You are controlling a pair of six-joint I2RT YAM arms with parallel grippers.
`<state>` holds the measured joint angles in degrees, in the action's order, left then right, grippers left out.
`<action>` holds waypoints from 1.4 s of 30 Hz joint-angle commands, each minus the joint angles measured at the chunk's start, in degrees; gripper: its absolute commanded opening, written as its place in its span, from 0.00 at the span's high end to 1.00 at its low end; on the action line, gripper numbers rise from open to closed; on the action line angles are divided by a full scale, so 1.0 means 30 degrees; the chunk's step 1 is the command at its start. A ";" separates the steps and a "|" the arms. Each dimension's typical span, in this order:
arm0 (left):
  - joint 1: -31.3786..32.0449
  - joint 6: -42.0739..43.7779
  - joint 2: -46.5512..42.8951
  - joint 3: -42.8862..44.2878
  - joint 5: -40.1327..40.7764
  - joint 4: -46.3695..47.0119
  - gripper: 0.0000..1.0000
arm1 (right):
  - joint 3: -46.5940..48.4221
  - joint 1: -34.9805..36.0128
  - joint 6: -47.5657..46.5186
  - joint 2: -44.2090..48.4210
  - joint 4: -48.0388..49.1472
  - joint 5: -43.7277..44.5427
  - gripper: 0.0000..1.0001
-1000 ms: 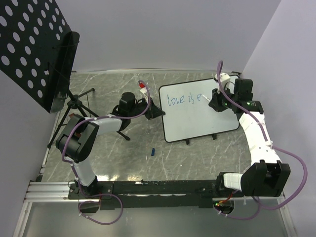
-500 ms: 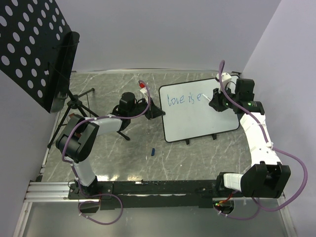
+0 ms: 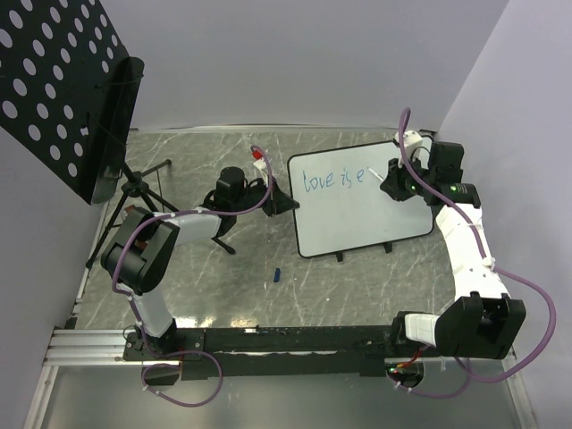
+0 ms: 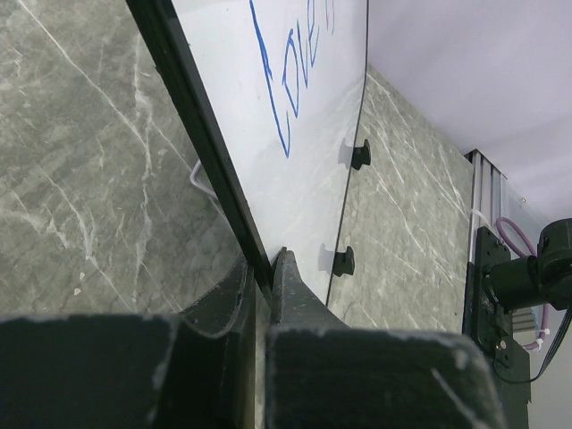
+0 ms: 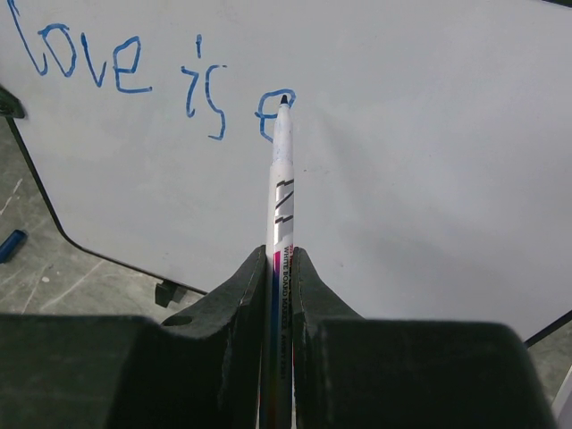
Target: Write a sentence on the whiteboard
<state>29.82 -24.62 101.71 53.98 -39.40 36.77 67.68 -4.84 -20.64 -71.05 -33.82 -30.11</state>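
The whiteboard lies tilted on the table right of centre. Blue writing on it reads "love is e". My right gripper is shut on a white marker, whose dark tip sits at the upper right of the "e". My left gripper is shut on the whiteboard's left black rim, one finger on each side. The writing also shows in the left wrist view and the board in the right wrist view.
A blue marker cap lies on the table in front of the board; it also shows in the right wrist view. A black perforated panel on a tripod stands at the far left. Walls close in at back and right.
My right gripper has shifted slightly right and up with the marker, near the "e". The left arm and the board have not moved.
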 commanded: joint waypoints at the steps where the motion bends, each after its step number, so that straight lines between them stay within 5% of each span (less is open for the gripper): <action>1: 0.0313 0.2963 -0.0183 -0.0062 0.0183 -0.0539 0.99 | 0.0408 -0.0174 -0.0062 0.0041 0.0816 -0.0452 1.00; 42: 0.0342 0.3139 -0.0007 0.0114 0.0213 -0.0715 0.99 | 0.1434 -0.0173 -0.0794 -0.2451 0.0904 -0.0218 1.00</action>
<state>29.91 -24.01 101.71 54.02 -39.35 36.73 69.45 -5.06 -22.83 -77.32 -32.49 -30.89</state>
